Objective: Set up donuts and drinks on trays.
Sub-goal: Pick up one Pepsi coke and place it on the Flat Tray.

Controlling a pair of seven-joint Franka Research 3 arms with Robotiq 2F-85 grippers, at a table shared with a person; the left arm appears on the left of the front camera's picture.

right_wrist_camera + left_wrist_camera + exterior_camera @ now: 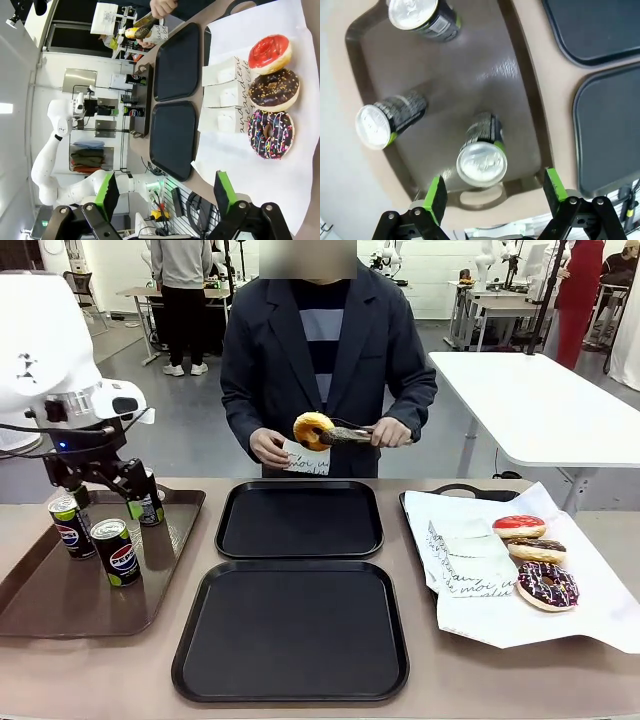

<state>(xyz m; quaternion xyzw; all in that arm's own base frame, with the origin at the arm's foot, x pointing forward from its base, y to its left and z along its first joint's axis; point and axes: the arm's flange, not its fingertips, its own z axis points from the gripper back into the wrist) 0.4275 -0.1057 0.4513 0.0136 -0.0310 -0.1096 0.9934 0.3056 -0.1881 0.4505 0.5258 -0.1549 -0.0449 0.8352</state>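
Observation:
Three Pepsi cans (117, 552) stand on a brown tray (60, 605) at the left. My left gripper (107, 502) hangs open above them; in the left wrist view the gripper (495, 192) has the nearest can (481, 162) just ahead, between its spread fingers and untouched. Two black trays (300, 520) (290, 630) lie in the middle with nothing on them. A red-iced donut (519, 527), a chocolate donut (537, 551) and a sprinkled donut (547, 585) lie on white paper at the right. My right gripper (165, 195) is open off to the side of that paper, holding nothing.
Across the table, a person holds a plain donut (313, 429) in tongs (350, 434) and a white paper sleeve (306, 458) in the other hand. More paper sleeves (462, 545) lie beside the donuts. The white paper (560, 625) covers a black tray (470, 490).

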